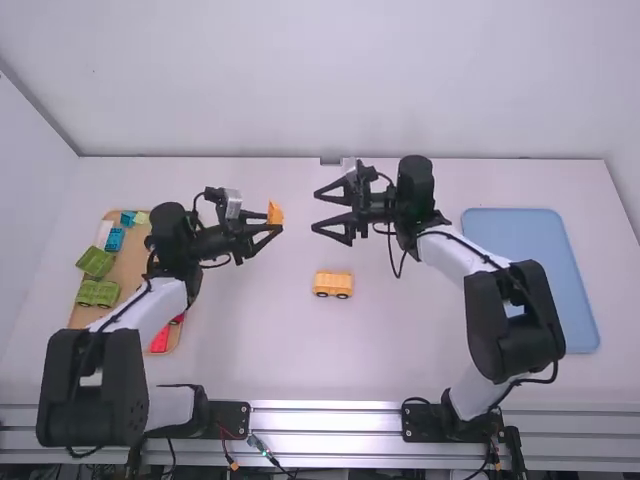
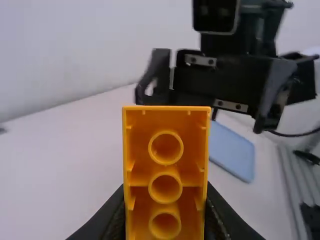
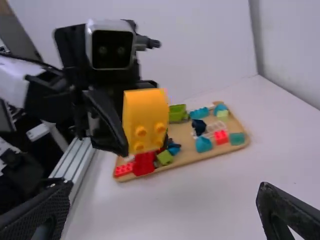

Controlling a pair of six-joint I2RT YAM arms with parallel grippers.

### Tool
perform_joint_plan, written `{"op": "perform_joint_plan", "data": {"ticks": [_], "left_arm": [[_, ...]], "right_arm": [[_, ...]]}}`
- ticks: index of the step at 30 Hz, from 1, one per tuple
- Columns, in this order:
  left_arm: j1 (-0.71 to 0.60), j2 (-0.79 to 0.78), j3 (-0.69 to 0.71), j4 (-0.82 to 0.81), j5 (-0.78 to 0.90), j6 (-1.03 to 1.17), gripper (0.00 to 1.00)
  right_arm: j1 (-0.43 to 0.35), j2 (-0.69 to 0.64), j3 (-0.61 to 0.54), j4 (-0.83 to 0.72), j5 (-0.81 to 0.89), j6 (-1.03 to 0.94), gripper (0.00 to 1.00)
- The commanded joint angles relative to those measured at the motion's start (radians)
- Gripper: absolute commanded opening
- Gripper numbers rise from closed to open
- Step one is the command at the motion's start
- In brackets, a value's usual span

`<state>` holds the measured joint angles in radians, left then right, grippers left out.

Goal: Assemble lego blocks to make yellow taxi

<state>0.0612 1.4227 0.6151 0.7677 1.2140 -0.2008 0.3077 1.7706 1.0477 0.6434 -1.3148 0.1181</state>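
Closest to your left wrist camera is the hollow, orange-yellow plastic block (image 2: pixel 166 195), its open side toward that camera, with three round tubes in a vertical row. Your left hand (image 1: pixel 274 221) is clamped on it, lifting it clear of the white worktop (image 1: pixel 260 330). From your right wrist camera, you can see round studs on the block's opposite face. Your right hand (image 1: pixel 315 211) faces it across a gap, its two fingers spread wide with nothing between them. On the worktop, between your two arms and nearer the high camera than either hand, sits the orange-yellow toy vehicle base with dark wheels (image 1: pixel 333 284), apart from both hands. To your left, partly hidden by the left arm, lies the tan wooden tray (image 1: pixel 128 268), carrying two olive-green pieces (image 1: pixel 95 262), teal blocks (image 1: pixel 114 239) and red blocks (image 3: pixel 144 162), plus a dark blue piece (image 3: pixel 198 126). Well over to your right, the flat light-blue plastic tray (image 1: pixel 530 240) lies partly behind your right arm.
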Motion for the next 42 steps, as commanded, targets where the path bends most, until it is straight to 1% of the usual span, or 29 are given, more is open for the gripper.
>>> {"op": "perform_joint_plan", "data": {"ticks": [1, 5, 9, 15, 16, 17, 18, 19, 20, 21, 22, 23, 24, 25, 27, 31, 34, 35, 37, 38, 40, 41, 42], "left_arm": [[-0.012, 0.061, 0.056, 0.029, 0.124, 0.008, 0.19], [-0.042, 0.143, 0.123, 0.037, 0.187, 0.005, 0.18], [-0.08, 0.204, 0.183, 0.037, 0.218, 0.013, 0.16], [-0.113, 0.214, 0.195, 0.054, 0.211, 0.052, 0.15], [-0.113, 0.214, 0.195, 0.077, 0.211, 0.047, 0.16], [-0.113, 0.214, 0.195, 0.077, 0.211, 0.047, 0.16], [-0.114, 0.214, 0.195, 0.106, 0.211, 0.025, 0.16], [-0.114, 0.214, 0.195, 0.125, 0.211, 0.01, 0.16], [-0.114, 0.214, 0.195, 0.135, 0.212, 0.006, 0.17], [-0.114, 0.214, 0.195, 0.14, 0.211, 0.011, 0.16], [-0.114, 0.214, 0.195, 0.139, 0.211, 0.017, 0.16], [-0.114, 0.214, 0.195, 0.139, 0.211, 0.019, 0.16], [-0.114, 0.214, 0.195, 0.138, 0.211, 0.019, 0.16], [-0.114, 0.214, 0.195, 0.139, 0.211, 0.018, 0.16], [-0.114, 0.214, 0.195, 0.139, 0.211, 0.019, 0.17], [-0.114, 0.214, 0.195, 0.138, 0.21, 0.029, 0.17], [-0.114, 0.214, 0.194, 0.125, 0.211, 0.055, 0.17], [-0.114, 0.214, 0.194, 0.118, 0.211, 0.061, 0.17], [-0.114, 0.214, 0.194, 0.116, 0.211, 0.06, 0.17], [-0.114, 0.214, 0.194, 0.116, 0.211, 0.061, 0.17], [-0.114, 0.214, 0.194, 0.117, 0.211, 0.061, 0.18], [-0.114, 0.214, 0.194, 0.116, 0.21, 0.062, 0.17], [-0.114, 0.214, 0.194, 0.116, 0.21, 0.065, 0.17]], "right_arm": [[0.024, 0.004, 0.034, 0.033, -0.052, 0.022, 0.99], [0.03, 0.004, 0.034, 0.082, -0.03, 0.042, 1.0], [0.041, 0.004, 0.034, 0.075, 0.037, 0.042, 0.99], [0.039, 0.004, 0.034, 0.079, 0.046, 0.042, 0.93], [0.04, 0.004, 0.034, 0.079, 0.068, 0.054, 0.89], [0.04, 0.004, 0.034, 0.079, 0.068, 0.054, 0.89], [0.04, 0.004, 0.034, 0.081, 0.088, 0.073, 0.86], [0.039, 0.004, 0.034, 0.088, 0.089, 0.077, 0.79], [0.039, 0.004, 0.034, 0.093, 0.086, 0.076, 0.75], [0.04, 0.004, 0.034, 0.102, 0.082, 0.077, 0.67], [0.043, 0.004, 0.034, 0.106, 0.082, 0.077, 0.61], [0.045, 0.004, 0.034, 0.105, 0.082, 0.076, 0.59], [0.047, 0.004, 0.034, 0.106, 0.082, 0.076, 0.53], [0.046, 0.004, 0.034, 0.106, 0.082, 0.075, 0.49], [0.045, 0.004, 0.034, 0.105, 0.077, 0.065, 0.46], [0.058, 0.004, 0.034, 0.112, 0.041, 0.065, 0.47], [0.06, 0.004, 0.034, 0.111, 0.037, 0.058, 0.44], [0.06, 0.004, 0.034, 0.112, 0.036, 0.058, 0.41], [0.06, 0.004, 0.034, 0.112, 0.036, 0.058, 0.39], [0.06, 0.004, 0.034, 0.111, 0.035, 0.058, 0.34], [0.06, 0.004, 0.034, 0.109, 0.032, 0.057, 0.32], [0.06, 0.004, 0.034, 0.109, 0.029, 0.058, 0.29], [0.06, 0.004, 0.034, 0.108, 0.029, 0.058, 0.29]]}}
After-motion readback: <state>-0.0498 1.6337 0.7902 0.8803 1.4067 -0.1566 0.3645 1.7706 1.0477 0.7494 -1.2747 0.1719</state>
